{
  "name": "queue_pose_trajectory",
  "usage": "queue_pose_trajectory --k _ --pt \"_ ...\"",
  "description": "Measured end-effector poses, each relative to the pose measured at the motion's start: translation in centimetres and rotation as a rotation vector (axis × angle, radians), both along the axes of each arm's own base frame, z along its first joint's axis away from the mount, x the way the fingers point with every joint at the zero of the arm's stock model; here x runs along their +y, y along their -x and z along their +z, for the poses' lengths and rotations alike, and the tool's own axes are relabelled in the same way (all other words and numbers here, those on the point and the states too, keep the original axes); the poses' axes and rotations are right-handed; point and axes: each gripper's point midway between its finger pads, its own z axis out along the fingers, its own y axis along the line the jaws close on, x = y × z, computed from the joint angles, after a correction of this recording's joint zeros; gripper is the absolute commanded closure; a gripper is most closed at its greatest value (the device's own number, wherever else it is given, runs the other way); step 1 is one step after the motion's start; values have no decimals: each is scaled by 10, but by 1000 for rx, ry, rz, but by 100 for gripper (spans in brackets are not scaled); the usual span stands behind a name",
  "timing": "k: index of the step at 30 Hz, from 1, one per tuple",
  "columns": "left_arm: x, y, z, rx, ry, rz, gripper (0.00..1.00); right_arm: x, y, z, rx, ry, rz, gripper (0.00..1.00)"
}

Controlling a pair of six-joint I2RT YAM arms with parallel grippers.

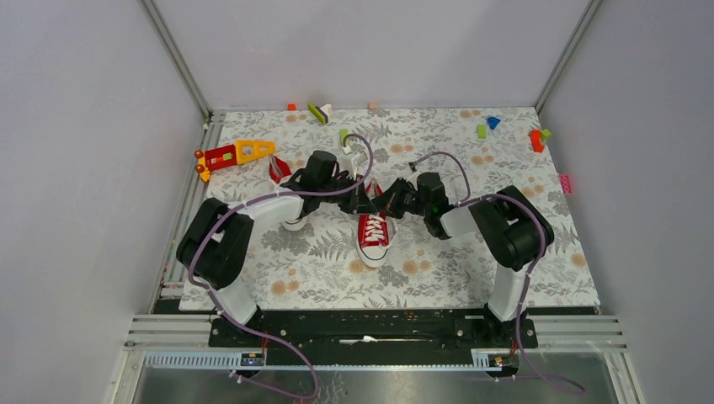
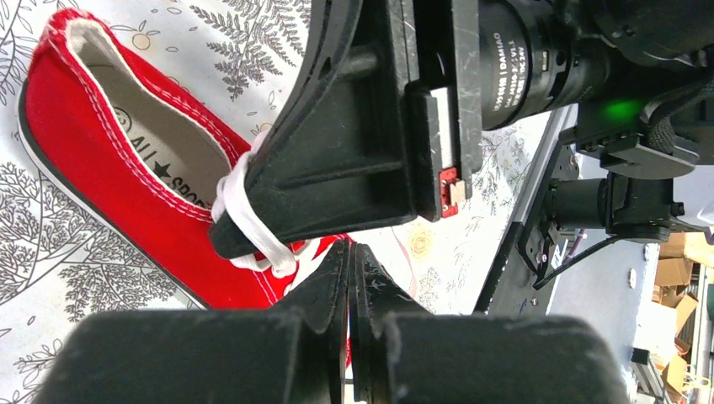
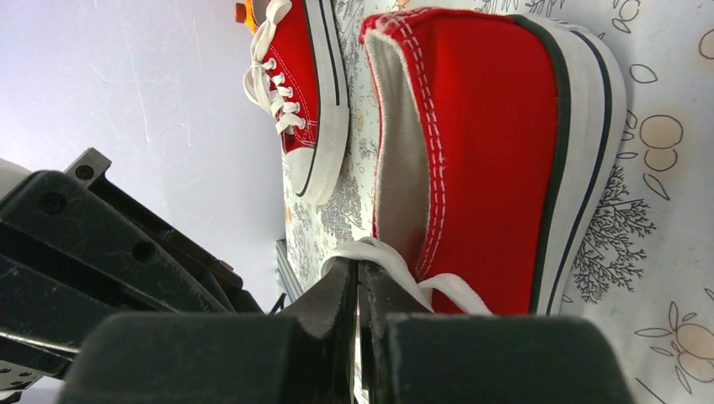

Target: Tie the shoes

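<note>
Two end effectors clenched at the centre shoe's collar

Both arms meet over the centre shoe [image 1: 373,238], mid-bench [image 1: 505,269]. Its toe cap points at the arm bases and its heel end at the far side.

Right end effector [image 3: 358,273]: fingers clamped on a white lace [image 3: 383,252]. The wrist cam shows the strand coming out of the tips & running across the shoe's side at the front of the collar.

Left end effector [image 2: 349,252]: clenched too, tips pressed together just beside the shoe's red side. Lace passes right by those tips, but can't tell if any of it is caught betw. them.

From the left wrist cam, a loop of lace wraps the tip of the right arm's finger [image 2: 337,160], just over the open collar. In the top view the two end effectors are near touching, both at the collar end.

Looks: red canvas, white stitching, pale lining w/ a printed insole, and a white rubber sole w/ thin dark stripes. White laces criss-cross up the front. Shoe is upright on its sole.

Second shoe [image 3: 310,101] stands to the left, apart from the first, mostly under the left forearm from above. Same red & white, laced up the front.
</note>
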Motion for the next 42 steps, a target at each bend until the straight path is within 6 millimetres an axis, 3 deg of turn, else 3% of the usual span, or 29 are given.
queue_pose_trajectory --k 7,14,22,27,32,42 --pt "13 10 10 -21 -11 51 73 5 -2 5 -9 -51 4 100" --pt "35 10 37 -79 7 183 67 8 -4 10 -21 -85 9 100" --pt "66 -6 2 13 -47 369 61 11 -5 11 -17 -116 14 100" --pt "62 -16 -7 34 -32 402 58 11 -5 10 -13 -116 14 100" --pt "57 -23 -13 48 -13 415 61 11 -5 10 -13 -116 14 100" --pt "48 -26 -28 108 16 404 56 11 -5 10 -11 -119 13 100"
